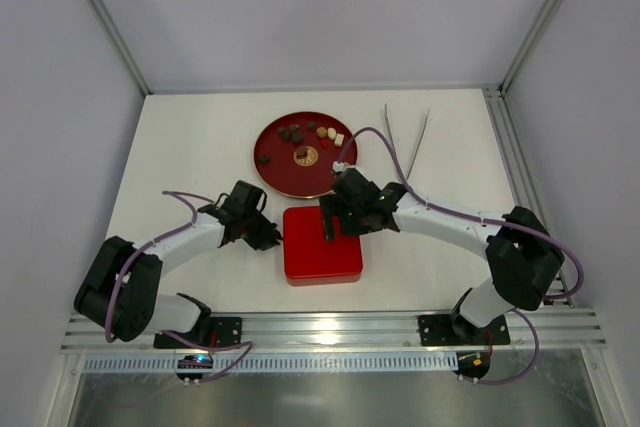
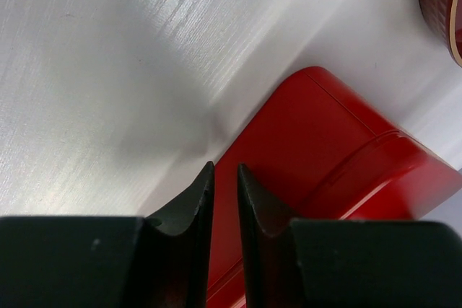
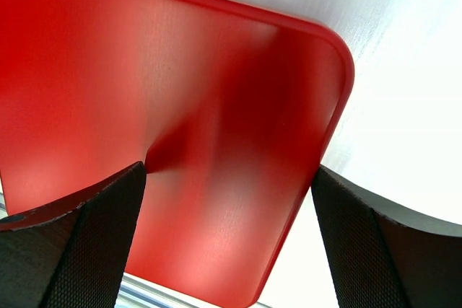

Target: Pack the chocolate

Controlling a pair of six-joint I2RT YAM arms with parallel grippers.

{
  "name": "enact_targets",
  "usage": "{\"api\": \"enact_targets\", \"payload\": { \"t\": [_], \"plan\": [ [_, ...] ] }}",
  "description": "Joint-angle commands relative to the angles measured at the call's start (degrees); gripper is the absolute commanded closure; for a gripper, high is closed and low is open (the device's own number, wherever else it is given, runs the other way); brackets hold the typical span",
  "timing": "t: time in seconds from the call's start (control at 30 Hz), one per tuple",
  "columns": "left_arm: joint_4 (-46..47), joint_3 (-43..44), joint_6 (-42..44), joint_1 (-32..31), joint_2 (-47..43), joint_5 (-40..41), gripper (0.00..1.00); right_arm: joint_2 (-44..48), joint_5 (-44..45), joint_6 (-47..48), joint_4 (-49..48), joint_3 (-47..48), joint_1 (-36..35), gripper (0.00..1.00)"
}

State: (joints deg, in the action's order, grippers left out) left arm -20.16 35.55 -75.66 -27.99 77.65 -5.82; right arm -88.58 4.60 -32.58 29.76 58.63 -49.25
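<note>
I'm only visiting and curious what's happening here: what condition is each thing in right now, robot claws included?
Box: closed, lid on.
Chocolates: loose on the plate.
Plate: lying flat behind the box.
Tongs: lying flat, untouched.
Left gripper: nearly closed, empty, at the box's left edge.
Right gripper: wide open, empty, over the lid.

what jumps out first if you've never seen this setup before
The closed red box in the middle of the table catches the eye first, with the right tool spread wide over its lid and the left tool at its left edge. Behind it sits a round red plate with small brown and cream chocolates scattered on it.
</note>
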Motion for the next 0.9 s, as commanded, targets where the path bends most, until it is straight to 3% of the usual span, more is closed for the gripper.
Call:
{"api": "enact_targets", "payload": {
  "t": [0.0, 0.57, 0.87],
  "plan": [
    [4.43, 1.63, 0.42, -0.93, -0.04, -4.72, 0.81, -2.21, -0.21, 1.73, -2.6, 1.31, -0.41, 0.07],
    [-0.49, 3.47, 8.68, 2.05, -4.43, -1.64, 0.55, -2.3, -3.9, 4.8, -4.44, -0.36, 2.76, 0.07],
    [-3.13, 5.76, 12.73, 5.05, -7.68, -1.03, 0.47, -2.21, -7.06, 6.21, -5.41, -0.45, 3.99, 0.07]
  ]
}}
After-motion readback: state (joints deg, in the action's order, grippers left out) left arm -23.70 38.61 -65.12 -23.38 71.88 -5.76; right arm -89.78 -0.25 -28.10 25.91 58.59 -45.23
